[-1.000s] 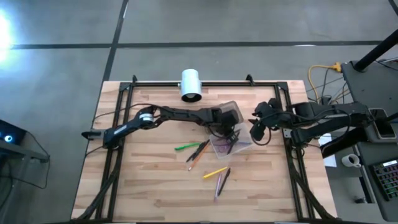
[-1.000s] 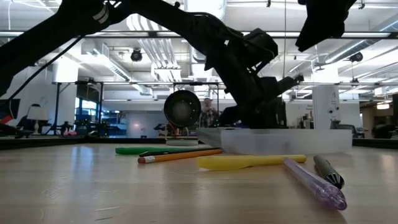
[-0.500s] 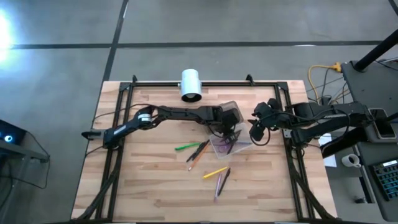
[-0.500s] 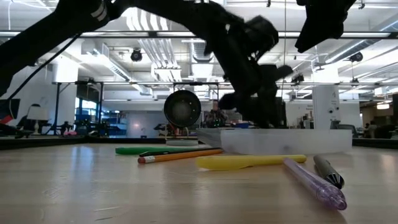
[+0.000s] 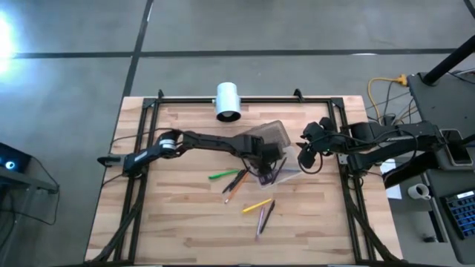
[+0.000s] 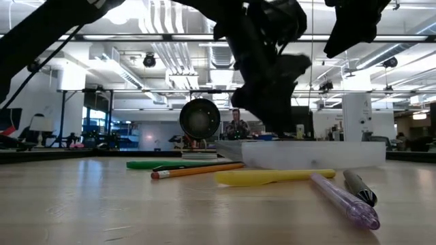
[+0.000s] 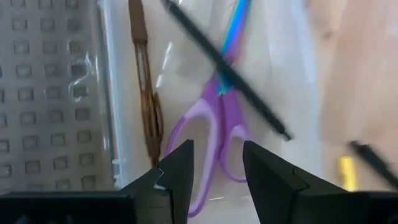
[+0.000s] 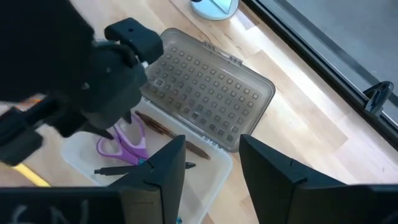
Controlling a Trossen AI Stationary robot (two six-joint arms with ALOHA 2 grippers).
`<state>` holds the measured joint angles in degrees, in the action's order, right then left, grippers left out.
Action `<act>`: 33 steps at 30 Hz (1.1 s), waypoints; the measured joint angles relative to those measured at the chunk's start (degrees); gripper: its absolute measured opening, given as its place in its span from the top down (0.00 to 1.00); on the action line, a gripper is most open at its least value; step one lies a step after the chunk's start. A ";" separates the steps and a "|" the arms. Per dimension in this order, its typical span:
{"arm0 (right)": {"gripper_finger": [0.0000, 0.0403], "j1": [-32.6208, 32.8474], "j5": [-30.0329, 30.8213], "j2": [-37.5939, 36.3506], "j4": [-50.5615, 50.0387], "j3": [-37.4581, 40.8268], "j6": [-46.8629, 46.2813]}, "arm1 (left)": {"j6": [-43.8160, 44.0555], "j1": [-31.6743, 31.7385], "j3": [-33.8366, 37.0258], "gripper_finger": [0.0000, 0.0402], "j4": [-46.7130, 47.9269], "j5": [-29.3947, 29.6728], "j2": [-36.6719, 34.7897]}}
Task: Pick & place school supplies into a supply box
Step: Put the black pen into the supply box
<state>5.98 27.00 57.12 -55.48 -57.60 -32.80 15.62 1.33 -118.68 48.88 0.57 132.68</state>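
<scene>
The worktop (image 5: 178, 222) carries the supply box (image 5: 291, 176) near its middle, lid (image 5: 273, 133) folded open toward the white cylinder (image 5: 227, 101). The left arm reaches across to the box; the right arm waits just beside the box's far side.

The left hand (image 7: 217, 165) hovers over the tray with its fingers (image 7: 177, 168) narrowly parted and nothing between them. Below it the tray holds the purple-handled scissors (image 7: 211, 134), a brown pencil (image 7: 144, 93) along the lid side, and a dark pen (image 7: 227, 71) lying across the scissors. The right hand (image 8: 208, 165) is parted and empty, looking down at the same box.

On the bare wood beside the box lie the supplies not yet packed: a green pen (image 5: 223, 175), an orange pencil (image 5: 234, 187), a yellow marker (image 5: 257, 205), a purple pen (image 5: 260, 220) and some dark pens (image 5: 267, 210).

The step appears to be leaving the box to fetch the next item. To do it well, the left hand should rise straight up clear of the tray wall before swinging, so it does not drag the light box. The orange pencil and the dark pens beside it lie closest; they are close together, so approaching one from its free end, fingers set across its length, should avoid catching both.
</scene>
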 joint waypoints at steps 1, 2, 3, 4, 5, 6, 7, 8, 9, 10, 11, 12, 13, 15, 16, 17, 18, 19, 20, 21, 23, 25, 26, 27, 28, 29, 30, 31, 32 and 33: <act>0.65 0.00 0.00 0.00 0.01 0.00 -0.02 | -0.06 0.00 0.45 0.70 0.31 1.36 0.01; 0.65 0.00 0.00 0.00 0.00 0.00 -0.05 | 0.05 0.04 0.73 0.70 0.88 2.69 0.08; 0.65 0.00 0.00 0.00 0.00 0.00 -0.21 | 0.32 0.08 0.77 0.70 1.60 3.64 0.11; 0.65 0.00 -0.02 0.00 0.00 0.00 -0.41 | 0.58 0.09 0.77 0.70 2.28 4.18 -0.03; 0.65 0.00 -0.03 0.00 0.00 0.00 -0.46 | 0.70 0.13 0.77 0.71 3.05 4.31 -0.50; 0.65 0.00 -0.07 0.00 0.00 0.00 -0.48 | 0.76 0.17 0.77 0.72 3.80 4.43 -0.95; 0.65 -0.02 -0.11 0.00 0.00 0.00 -0.48 | 0.78 0.07 0.77 0.72 4.75 4.42 -1.82; 0.65 -0.02 -0.28 0.00 0.00 0.00 -0.50 | 0.74 -0.17 0.77 0.73 6.02 4.53 -2.57; 0.65 -0.02 -0.33 0.00 0.00 0.02 -0.57 | 0.49 -0.49 0.77 0.74 7.15 4.96 -3.37; 0.65 -0.03 -0.32 0.00 0.02 0.02 -0.60 | 0.30 -0.92 0.87 0.74 8.15 6.19 -4.25; 0.65 -0.02 -0.38 0.00 0.00 0.02 -0.62 | -0.28 -1.35 1.22 0.74 9.50 7.87 -5.10; 0.65 -0.02 -0.45 0.00 0.00 0.02 -0.63 | -1.01 -1.83 1.85 0.75 10.86 9.86 -6.08; 0.65 -0.02 -0.46 0.00 0.00 0.02 -0.61 | -1.74 -2.35 2.88 0.75 11.67 11.92 -7.16; 0.64 -0.02 -0.47 0.00 0.00 0.04 -0.45 | -2.23 -3.40 5.95 0.75 11.46 15.28 -9.64; 0.64 -0.02 -0.51 0.00 0.00 0.05 -0.40 | -2.24 -3.82 8.08 0.75 11.23 16.17 -11.04; 0.63 -0.02 -0.64 0.00 0.00 0.07 -0.39 | -2.17 -4.16 10.54 0.74 10.47 16.46 -12.52; 0.63 -0.02 -1.09 0.00 0.03 0.07 -0.37 | -1.46 -4.47 13.33 0.74 9.10 16.46 -14.20; 0.62 -0.02 -2.09 0.00 0.18 0.07 -0.30 | 0.09 -4.74 16.60 0.73 7.51 16.44 -16.04; 0.61 -0.02 -3.35 0.00 0.41 0.07 -0.26 | 2.08 -4.92 19.94 0.72 5.84 16.26 -17.72; 0.61 -0.02 -4.45 0.04 0.54 0.07 -0.20 | 4.12 -4.96 23.42 0.71 3.99 15.86 -19.69; 0.59 0.04 -6.36 0.35 0.49 0.07 0.17 | 8.36 -5.07 30.37 0.68 0.35 14.67 -23.70; 0.56 0.02 -7.22 0.88 0.47 0.09 0.22 | 12.19 -5.06 37.07 0.65 -3.10 13.17 -27.94; 0.55 0.02 -7.31 1.21 0.47 0.09 0.42 | 13.08 -5.20 40.17 0.64 -5.04 12.81 -30.23; 0.54 0.02 -7.32 1.61 0.48 0.09 0.71 | 13.27 -5.45 43.22 0.63 -7.07 12.07 -32.08; 0.53 0.02 -7.30 1.98 0.49 0.09 1.09 | 12.61 -5.73 46.16 0.62 -9.34 11.52 -34.09; 0.52 0.02 -7.36 2.40 0.51 0.09 1.53 | 11.05 -6.09 48.95 0.62 -11.44 10.81 -35.81; 0.51 0.02 -7.39 2.98 0.60 0.09 1.94 | 9.30 -6.36 51.54 0.62 -13.59 10.18 -37.42; 0.50 0.02 -7.41 3.57 0.71 0.09 2.40 | 8.07 -6.64 53.83 0.62 -15.32 10.00 -38.81; 0.50 0.02 -7.48 4.12 0.81 0.09 2.78 | 7.89 -6.71 55.69 0.62 -16.43 9.84 -39.86; 0.49 0.02 -7.54 4.67 0.83 0.09 2.86 | 8.05 -6.71 57.40 0.62 -17.16 9.71 -40.90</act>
<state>6.00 19.46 61.79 -54.65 -57.52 -29.94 23.68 -5.39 -61.28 31.72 10.28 91.78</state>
